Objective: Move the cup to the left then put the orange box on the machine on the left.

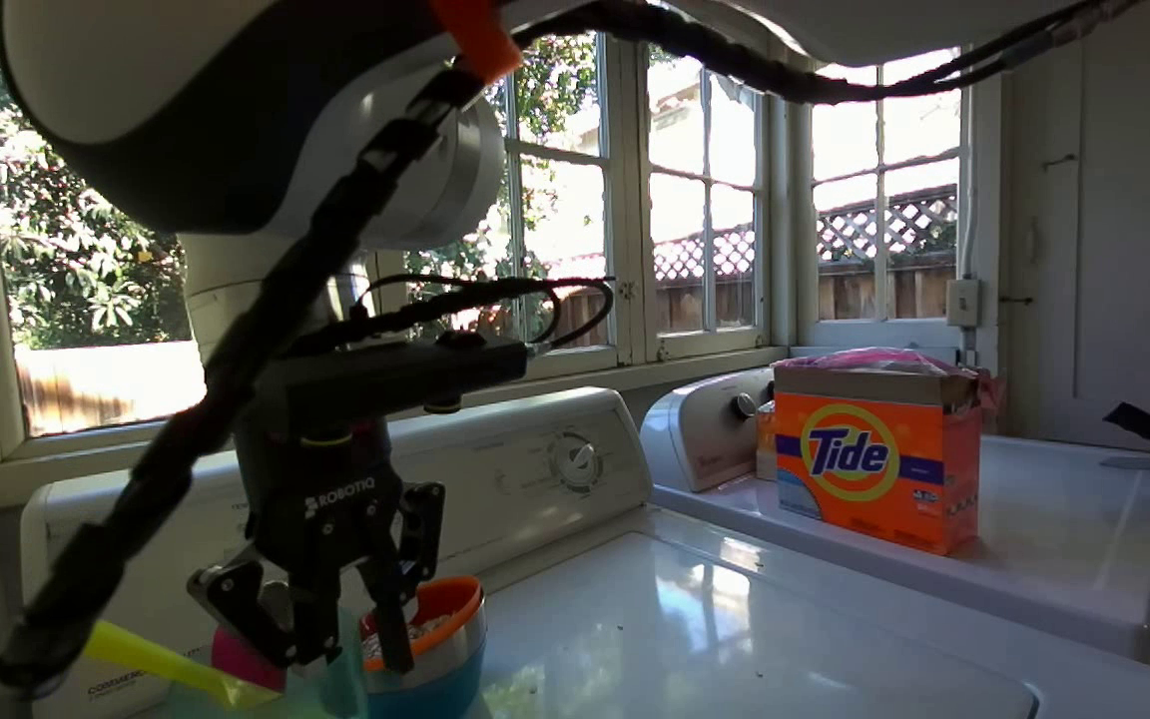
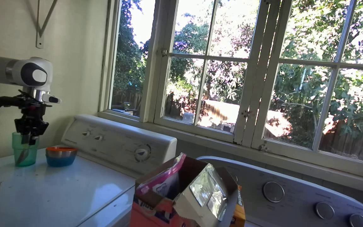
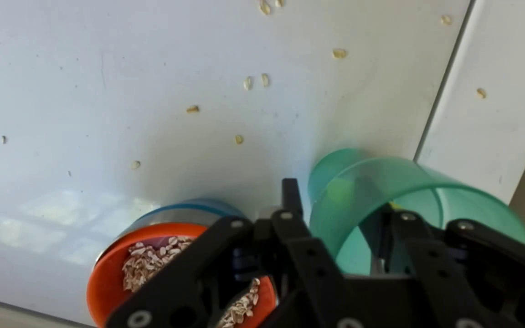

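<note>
Atop the white worktop (image 2: 52,189), beside an orange-rimmed bowl (image 2: 61,159), straddles the rim of an upright teal cup (image 2: 32,155) with the tool (image 3: 328,196) spread inside and out. Promises a light, probably slippery lift; calls for a pinch at that rim. Shows the orange box (image 1: 876,459) on the neighbouring machine (image 1: 1064,529), likely heavier, crushable, best taken by its upper edge. Shines hard and glossy underneath, strewn with pale flakes (image 3: 193,109), below sunlit windows (image 2: 208,56).

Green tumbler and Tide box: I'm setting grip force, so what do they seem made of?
Green tumbler: probably smooth plastic, as its wall is translucent, though glass isn't ruled out. Tide box: likely smooth printed cardboard, as bare brown shows along its open top.
</note>
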Controlling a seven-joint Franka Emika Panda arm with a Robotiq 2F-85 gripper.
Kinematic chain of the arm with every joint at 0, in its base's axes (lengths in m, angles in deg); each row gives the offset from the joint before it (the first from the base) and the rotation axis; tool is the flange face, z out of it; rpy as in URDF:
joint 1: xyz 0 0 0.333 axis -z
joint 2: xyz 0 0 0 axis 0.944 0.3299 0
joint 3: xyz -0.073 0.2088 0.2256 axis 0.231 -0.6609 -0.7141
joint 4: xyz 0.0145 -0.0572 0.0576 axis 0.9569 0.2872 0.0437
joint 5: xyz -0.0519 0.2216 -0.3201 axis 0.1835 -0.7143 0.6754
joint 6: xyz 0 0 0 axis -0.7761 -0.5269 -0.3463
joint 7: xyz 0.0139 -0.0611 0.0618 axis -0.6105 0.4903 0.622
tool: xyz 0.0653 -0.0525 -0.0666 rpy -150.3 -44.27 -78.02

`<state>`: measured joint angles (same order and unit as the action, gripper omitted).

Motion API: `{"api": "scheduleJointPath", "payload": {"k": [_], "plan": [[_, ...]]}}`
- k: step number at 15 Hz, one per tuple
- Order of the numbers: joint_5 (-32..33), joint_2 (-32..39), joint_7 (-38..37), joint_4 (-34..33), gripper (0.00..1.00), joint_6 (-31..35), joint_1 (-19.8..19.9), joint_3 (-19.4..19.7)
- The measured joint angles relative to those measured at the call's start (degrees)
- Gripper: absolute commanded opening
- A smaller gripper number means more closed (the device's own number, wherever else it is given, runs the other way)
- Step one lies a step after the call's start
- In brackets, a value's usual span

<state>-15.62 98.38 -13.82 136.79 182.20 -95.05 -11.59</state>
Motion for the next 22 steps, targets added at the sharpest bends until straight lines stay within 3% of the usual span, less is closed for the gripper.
{"api": "scheduleJointPath", "payload": {"k": [4, 5, 10, 13, 22], "plan": [[0.24, 0.02, 0.37, 0.11, 0.98, -1.91, -0.04, 0.01], [0.35, -0.04, 0.51, 0.11, 1.00, -1.93, -0.06, 0.02], [0.45, -1.54, 0.55, 0.15, 1.00, -1.58, -0.15, 0.02], [0.59, -4.51, -3.52, 1.89, 1.00, -1.58, -0.27, 0.57], [-0.78, -21.29, -24.66, 21.76, 1.00, -10.67, 0.37, 3.10]]}}
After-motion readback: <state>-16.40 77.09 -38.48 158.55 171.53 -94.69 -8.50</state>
